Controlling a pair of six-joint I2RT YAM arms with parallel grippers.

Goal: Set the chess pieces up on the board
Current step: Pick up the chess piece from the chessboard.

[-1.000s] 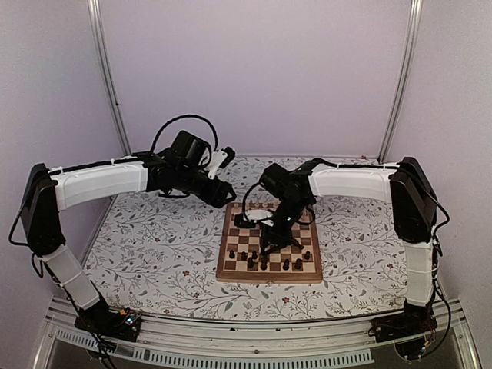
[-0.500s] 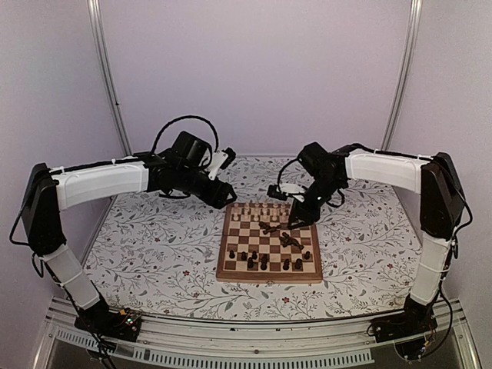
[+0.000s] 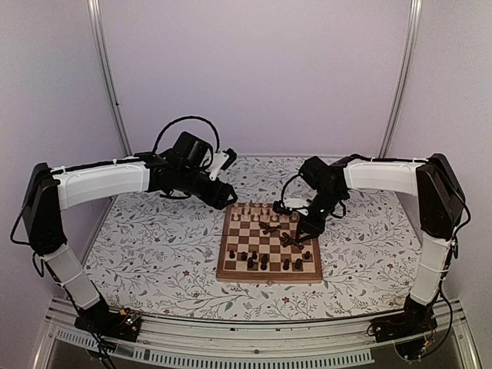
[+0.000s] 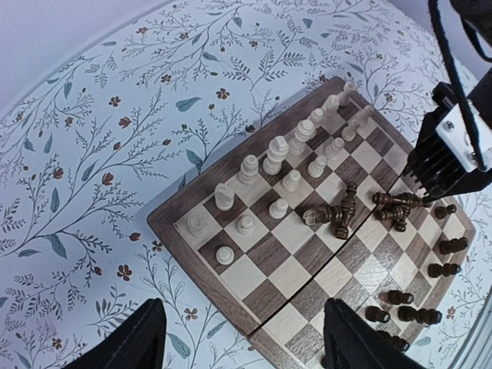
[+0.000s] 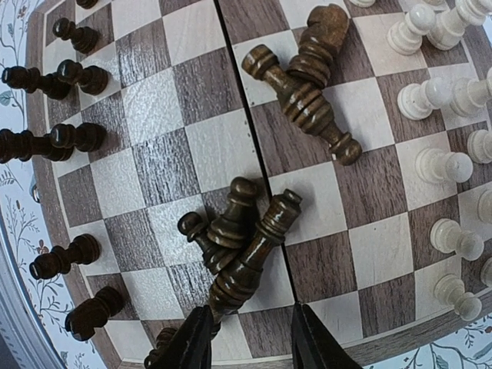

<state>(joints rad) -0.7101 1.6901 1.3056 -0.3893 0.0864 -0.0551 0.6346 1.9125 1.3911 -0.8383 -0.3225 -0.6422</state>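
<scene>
Your right claw [image 5: 250, 344] hangs spread, pinching nothing, just above the square wooden chessboard of dark brown and tan squares [image 5: 165, 165], its fingers either side of the end of a toppled heap of dark brown turned wooden pieces [image 5: 238, 257] on the board's centre seam. Two more fallen dark pieces [image 5: 304, 77] lie just past that seam, pale cream pieces [image 5: 442, 165] line the board's far side, and standing dark ones [image 4: 400, 297] line its near side. Your left claw [image 4: 246, 342] is spread wide and holds nothing, above the board's left rim and the floral counter [image 4: 92, 131].

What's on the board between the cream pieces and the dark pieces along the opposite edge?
Two heaps of toppled dark pieces lie there, clearest in the right wrist view.
</scene>
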